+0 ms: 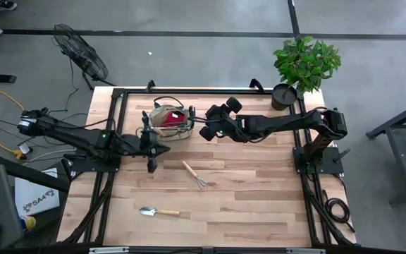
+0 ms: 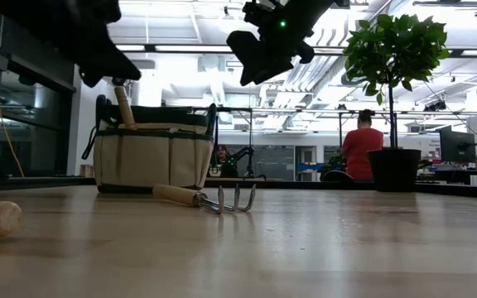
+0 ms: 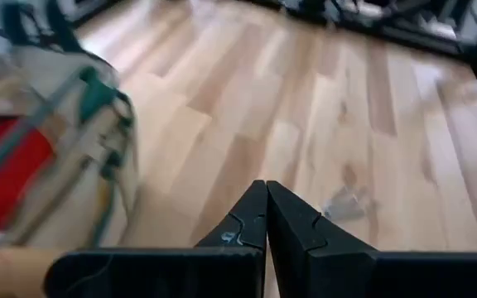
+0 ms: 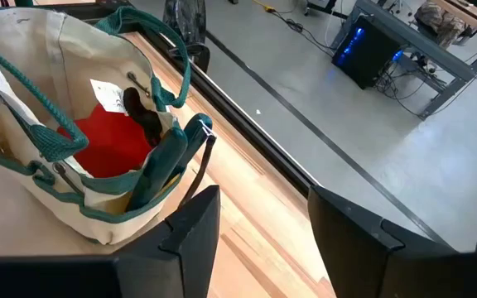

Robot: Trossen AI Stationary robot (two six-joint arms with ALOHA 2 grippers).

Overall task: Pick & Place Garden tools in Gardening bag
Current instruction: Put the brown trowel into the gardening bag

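Note:
The beige gardening bag [image 1: 169, 121] with green trim stands at the table's far middle. Inside it are a red cloth item [image 4: 110, 145] and dark shears handles [image 4: 143, 116], and a wooden handle [image 2: 124, 106] sticks up out of it. A hand rake [image 1: 196, 175] lies on the table's middle, and a trowel [image 1: 157, 211] lies nearer the front edge. My left gripper [image 3: 265, 223] is shut and empty, raised just near-left of the bag [image 3: 56, 149]. My right gripper [image 4: 259, 236] hovers open beside the bag's right side, holding nothing.
A potted green plant [image 1: 302, 67] in a black pot [image 2: 394, 168] stands at the table's far right corner. Bare wood lies between the rake [image 2: 214, 199] and the right edge. A person in red [image 2: 361, 149] sits in the room beyond the table.

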